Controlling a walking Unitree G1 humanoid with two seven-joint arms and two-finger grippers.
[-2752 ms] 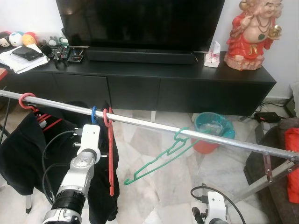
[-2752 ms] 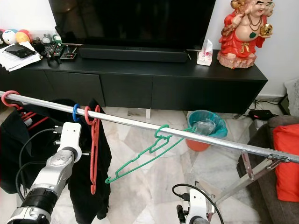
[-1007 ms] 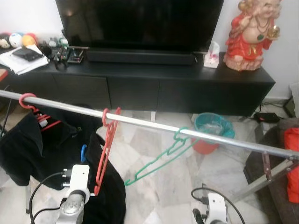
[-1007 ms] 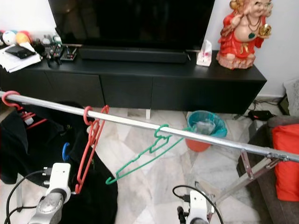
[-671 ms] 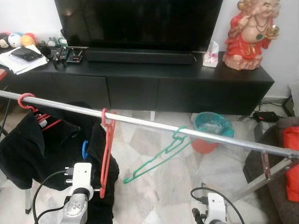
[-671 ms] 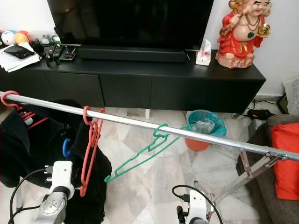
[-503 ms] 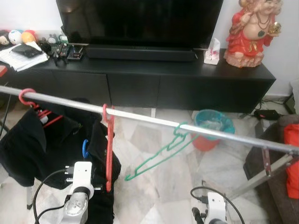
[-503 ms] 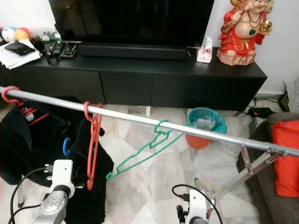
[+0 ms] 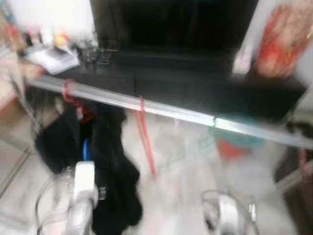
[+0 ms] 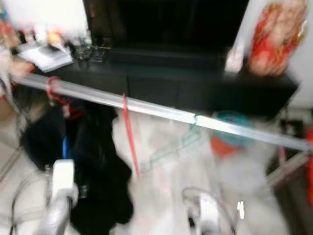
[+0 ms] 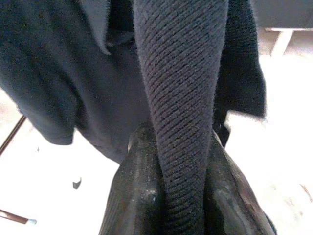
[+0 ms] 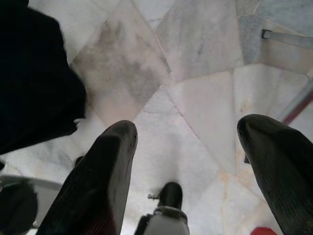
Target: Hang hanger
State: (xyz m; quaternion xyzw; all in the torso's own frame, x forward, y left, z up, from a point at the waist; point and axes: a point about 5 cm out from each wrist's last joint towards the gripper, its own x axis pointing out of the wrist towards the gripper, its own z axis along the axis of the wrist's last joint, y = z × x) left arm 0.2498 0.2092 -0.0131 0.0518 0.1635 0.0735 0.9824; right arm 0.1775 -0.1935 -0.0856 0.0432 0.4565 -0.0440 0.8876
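Nearest, at about 7 o'clock in the blurred left eye view, the left arm (image 9: 83,196) rises from the lower edge with its white wrist block uppermost. In the left wrist view the left gripper (image 11: 182,188) has its two black fingers (image 11: 139,191) pinched onto a ribbed strip of the dark garment (image 11: 181,73), which runs straight away from the camera between them. At 5 o'clock the right arm (image 9: 222,215) sits low. In its wrist view the right gripper (image 12: 195,161) has its fingers spread wide, holding nothing, pointing down at the pale marble floor (image 12: 195,73).

Further out, the metal rail (image 9: 171,111) crosses the view from 9 o'clock, slanting down toward 3 o'clock. The red hanger (image 9: 146,142) hangs from it a little left of centre; its long axis runs almost straight down, the lower end leaning slightly toward 5 o'clock, and it is seen edge-on. The green hanger (image 10: 171,149) hooks the rail right of centre and slants down toward 7 o'clock; it is too smeared to tell more. Another red hook (image 9: 68,90) sits on the rail at 10 o'clock above the black clothes.

Farthest, at 12 o'clock, stand a black cabinet (image 9: 195,93) and a dark screen (image 9: 171,24), with a red figurine (image 9: 283,39) at 2 o'clock.
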